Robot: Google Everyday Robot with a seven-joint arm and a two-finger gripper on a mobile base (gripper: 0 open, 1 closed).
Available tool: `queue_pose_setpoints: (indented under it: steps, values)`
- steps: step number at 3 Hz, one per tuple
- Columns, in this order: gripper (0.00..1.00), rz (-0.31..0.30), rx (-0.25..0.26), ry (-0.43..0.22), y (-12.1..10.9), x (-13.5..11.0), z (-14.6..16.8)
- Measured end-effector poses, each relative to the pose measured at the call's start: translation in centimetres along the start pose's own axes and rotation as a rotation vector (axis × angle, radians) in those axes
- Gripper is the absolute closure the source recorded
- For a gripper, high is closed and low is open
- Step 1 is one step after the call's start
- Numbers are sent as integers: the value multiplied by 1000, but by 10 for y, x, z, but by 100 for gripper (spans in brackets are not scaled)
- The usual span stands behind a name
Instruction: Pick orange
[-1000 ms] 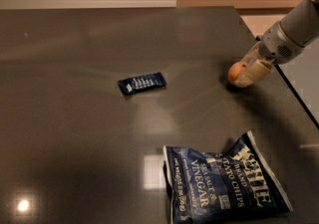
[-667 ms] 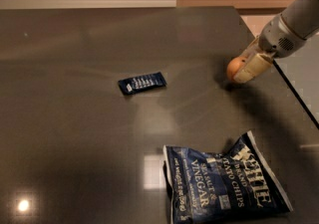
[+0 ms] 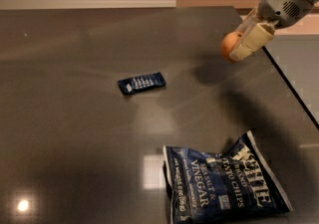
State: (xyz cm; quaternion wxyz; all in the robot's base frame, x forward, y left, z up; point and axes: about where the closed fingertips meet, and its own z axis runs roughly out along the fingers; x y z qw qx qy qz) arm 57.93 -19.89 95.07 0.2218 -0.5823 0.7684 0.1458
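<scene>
The orange [image 3: 229, 45], a small round orange fruit, is held between the pale fingers [image 3: 253, 39] of my gripper [image 3: 239, 45] at the upper right. The gripper is shut on it and holds it lifted above the dark table [image 3: 75, 118], near the table's right edge. The grey arm runs up and out of the top right corner. Part of the orange is hidden behind the near finger.
A small dark blue packet [image 3: 142, 83] lies flat mid-table. A dark blue chip bag [image 3: 224, 185] lies at the front right. The table's right edge [image 3: 291, 88] runs diagonally beside the gripper, with a lower surface beyond it.
The gripper has risen with the orange in it, lifting it off the table, and its shadow now lies on the surface below.
</scene>
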Motion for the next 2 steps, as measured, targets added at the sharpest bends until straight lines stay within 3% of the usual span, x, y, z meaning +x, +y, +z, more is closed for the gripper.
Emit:
queue_pose_setpoints:
  steps: [1, 2]
  values:
    - [100, -41, 35, -49, 0, -31, -21]
    - [100, -41, 51, -59, -5, -35, -19]
